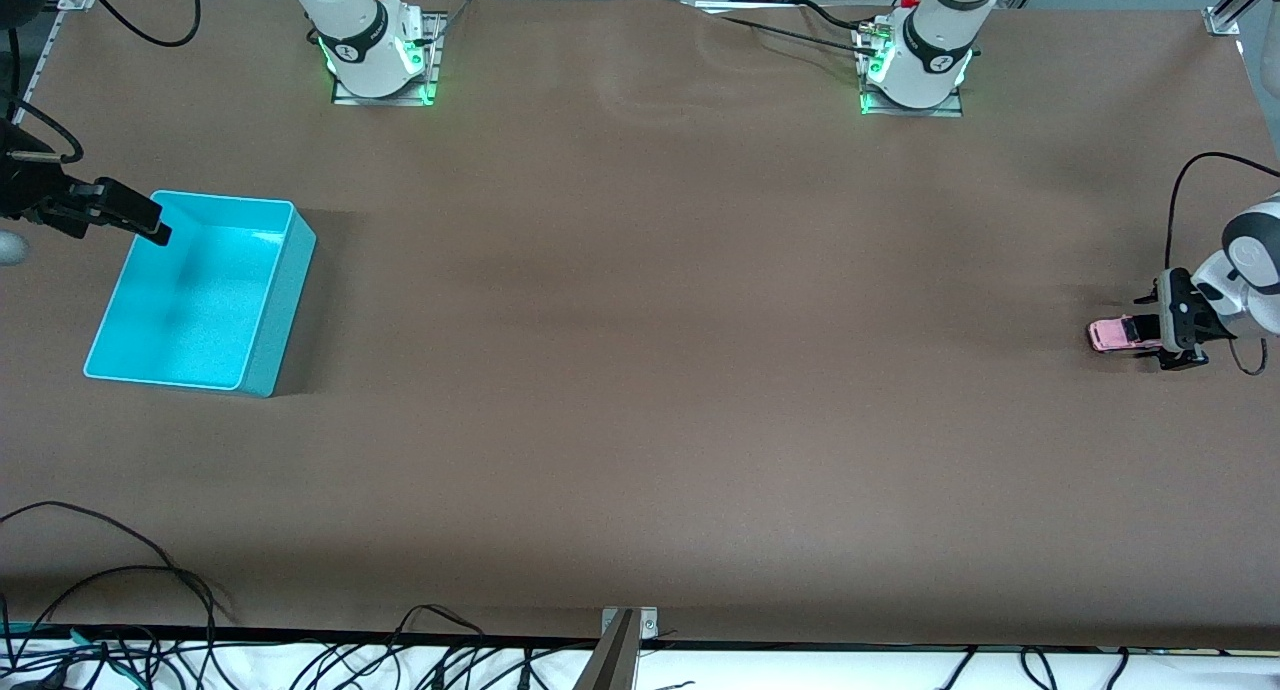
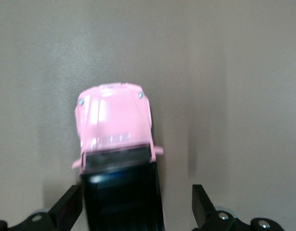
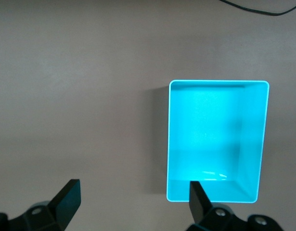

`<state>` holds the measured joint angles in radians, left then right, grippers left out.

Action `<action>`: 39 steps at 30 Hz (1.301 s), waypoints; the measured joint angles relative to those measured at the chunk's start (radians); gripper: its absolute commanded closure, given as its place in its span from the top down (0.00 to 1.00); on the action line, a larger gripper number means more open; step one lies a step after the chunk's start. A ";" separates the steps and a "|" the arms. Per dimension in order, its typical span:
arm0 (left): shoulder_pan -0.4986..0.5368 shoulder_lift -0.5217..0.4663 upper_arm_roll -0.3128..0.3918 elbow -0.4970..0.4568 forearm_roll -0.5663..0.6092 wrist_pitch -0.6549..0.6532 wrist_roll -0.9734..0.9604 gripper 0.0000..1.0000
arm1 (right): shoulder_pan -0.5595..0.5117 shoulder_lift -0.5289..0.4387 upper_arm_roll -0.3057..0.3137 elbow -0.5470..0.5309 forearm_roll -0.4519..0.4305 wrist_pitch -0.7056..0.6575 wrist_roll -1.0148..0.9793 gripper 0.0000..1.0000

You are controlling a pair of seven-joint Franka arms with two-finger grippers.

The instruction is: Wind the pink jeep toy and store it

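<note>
The pink jeep toy (image 1: 1112,334) stands on the brown table at the left arm's end. In the left wrist view its pink hood (image 2: 114,120) points away from the gripper and its black roof lies between the fingers. My left gripper (image 1: 1152,332) (image 2: 138,202) is low at the jeep's rear and open; one finger is close beside the roof, the other stands well clear of it. My right gripper (image 1: 150,225) (image 3: 133,192) hangs open with nothing in it over the edge of the turquoise bin (image 1: 290,300) (image 3: 217,83) at the right arm's end.
The bin has nothing in it. The two arm bases (image 1: 380,60) (image 1: 915,70) stand along the table's back edge. Loose black cables (image 1: 120,580) and a metal bracket (image 1: 630,625) lie at the front edge.
</note>
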<state>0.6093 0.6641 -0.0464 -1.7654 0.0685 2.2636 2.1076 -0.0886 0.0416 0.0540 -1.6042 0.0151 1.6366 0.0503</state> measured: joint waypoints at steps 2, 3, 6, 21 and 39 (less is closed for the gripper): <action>-0.001 -0.005 -0.001 0.013 0.000 -0.020 -0.002 1.00 | 0.000 0.000 0.000 0.000 0.000 0.000 0.000 1.00; -0.001 -0.009 -0.002 0.019 0.000 -0.034 -0.004 1.00 | 0.000 0.000 0.000 0.000 0.000 0.000 0.000 1.00; -0.002 -0.023 -0.004 0.026 0.000 -0.071 -0.018 1.00 | 0.000 0.000 0.000 0.000 0.000 0.000 0.000 1.00; -0.034 -0.171 -0.039 0.094 0.000 -0.226 -0.269 1.00 | 0.000 0.000 0.000 0.000 0.000 0.000 0.000 1.00; -0.087 -0.183 -0.161 0.316 0.000 -0.589 -0.650 1.00 | 0.000 0.000 0.000 0.000 0.000 0.000 0.000 1.00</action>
<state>0.5228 0.4815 -0.2074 -1.4495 0.0687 1.6746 1.4580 -0.0886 0.0417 0.0541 -1.6040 0.0153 1.6366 0.0503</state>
